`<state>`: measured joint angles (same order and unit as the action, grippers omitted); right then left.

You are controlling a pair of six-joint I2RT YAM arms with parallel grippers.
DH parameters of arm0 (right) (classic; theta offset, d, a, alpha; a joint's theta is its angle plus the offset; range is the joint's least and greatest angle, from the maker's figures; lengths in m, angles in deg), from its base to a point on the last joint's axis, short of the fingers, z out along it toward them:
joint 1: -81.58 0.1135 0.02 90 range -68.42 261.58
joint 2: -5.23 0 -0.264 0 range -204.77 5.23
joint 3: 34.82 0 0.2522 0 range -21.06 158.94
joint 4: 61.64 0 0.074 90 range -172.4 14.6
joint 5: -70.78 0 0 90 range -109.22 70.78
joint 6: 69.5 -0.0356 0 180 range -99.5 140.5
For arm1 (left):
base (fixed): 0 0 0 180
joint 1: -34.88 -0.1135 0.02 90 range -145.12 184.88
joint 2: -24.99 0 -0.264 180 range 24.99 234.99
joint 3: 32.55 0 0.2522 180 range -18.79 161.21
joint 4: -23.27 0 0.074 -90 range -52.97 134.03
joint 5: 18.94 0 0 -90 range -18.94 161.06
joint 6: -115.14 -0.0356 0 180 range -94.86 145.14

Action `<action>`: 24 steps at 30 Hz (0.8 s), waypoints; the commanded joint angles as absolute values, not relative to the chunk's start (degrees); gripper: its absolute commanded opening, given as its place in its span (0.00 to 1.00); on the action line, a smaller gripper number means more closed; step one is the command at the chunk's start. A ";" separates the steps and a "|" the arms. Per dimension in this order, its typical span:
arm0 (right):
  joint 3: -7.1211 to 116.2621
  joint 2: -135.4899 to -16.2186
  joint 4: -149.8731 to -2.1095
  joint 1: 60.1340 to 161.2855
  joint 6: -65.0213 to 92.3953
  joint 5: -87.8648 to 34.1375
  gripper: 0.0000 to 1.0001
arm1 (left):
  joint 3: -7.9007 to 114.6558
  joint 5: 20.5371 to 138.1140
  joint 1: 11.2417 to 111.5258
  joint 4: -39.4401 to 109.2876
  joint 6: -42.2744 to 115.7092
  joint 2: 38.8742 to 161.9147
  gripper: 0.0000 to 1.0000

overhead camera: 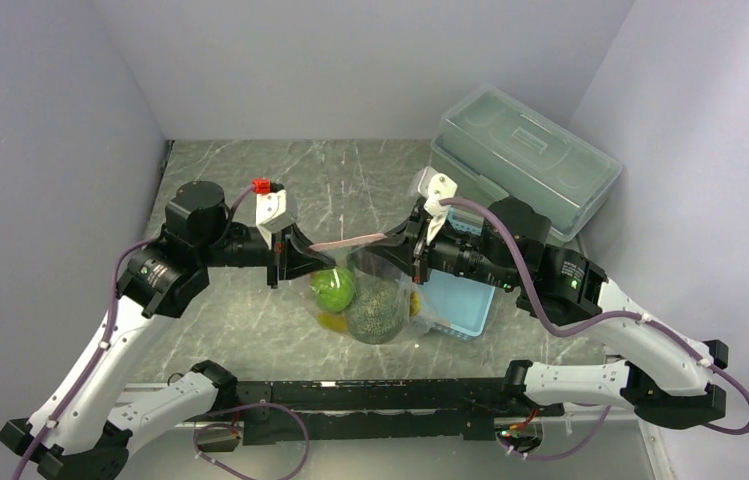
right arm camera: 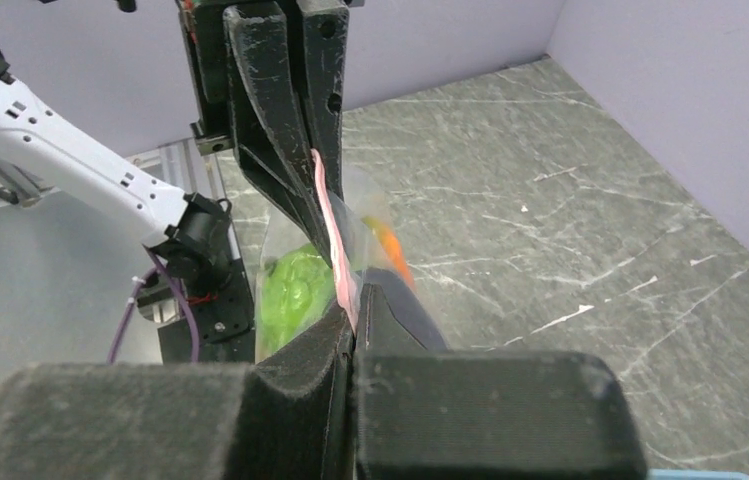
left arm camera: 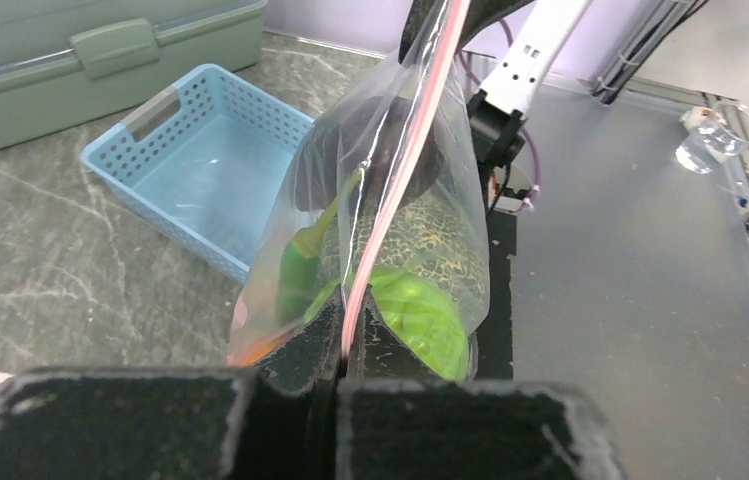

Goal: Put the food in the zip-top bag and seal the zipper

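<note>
Top external: clear crinkly zip-top bag (overhead camera: pixel 378 285), between arms, holds lime-green fruit (overhead camera: pixel 334 288) and dark-green netted melon (overhead camera: pixel 377 310). Left gripper (overhead camera: pixel 307 262) and right gripper (overhead camera: pixel 402 245) each pinch closed on pale pink zipper strip (overhead camera: pixel 347 242), stretched taut. Loading looks done; sealing unconfirmed.

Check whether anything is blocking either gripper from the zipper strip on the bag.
Nothing visible is. The left gripper and the right gripper are each shut directly on an end of the zipper, which runs taut between them. The food hangs below in the zip-top bag, clear of the strip.
</note>
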<state>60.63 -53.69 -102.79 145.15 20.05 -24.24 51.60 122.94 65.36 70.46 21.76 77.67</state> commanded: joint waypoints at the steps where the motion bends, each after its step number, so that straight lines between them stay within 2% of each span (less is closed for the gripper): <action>1: 61.31 -51.80 -97.20 144.97 19.77 -18.01 0.02 | 53.39 115.43 65.21 71.22 21.09 76.51 0.00; 5: 59.68 -51.11 -97.54 145.04 19.97 -13.85 0.13 | 53.53 110.98 65.21 70.75 21.01 75.92 0.00; 9: 57.60 -49.36 -97.46 145.03 19.97 -9.17 0.39 | 54.12 105.31 65.16 70.60 21.31 75.53 0.00; 12: 55.50 -47.36 -97.39 145.04 19.97 -6.46 0.49 | 54.79 99.44 65.21 70.81 21.40 75.60 0.00; 16: 52.88 -44.48 -97.04 145.04 19.97 -4.03 0.54 | 55.29 90.56 65.20 70.17 20.80 75.98 0.00; 24: 47.77 -40.98 -96.70 145.02 19.97 -1.96 0.57 | 57.58 73.81 65.21 69.56 18.99 80.52 0.00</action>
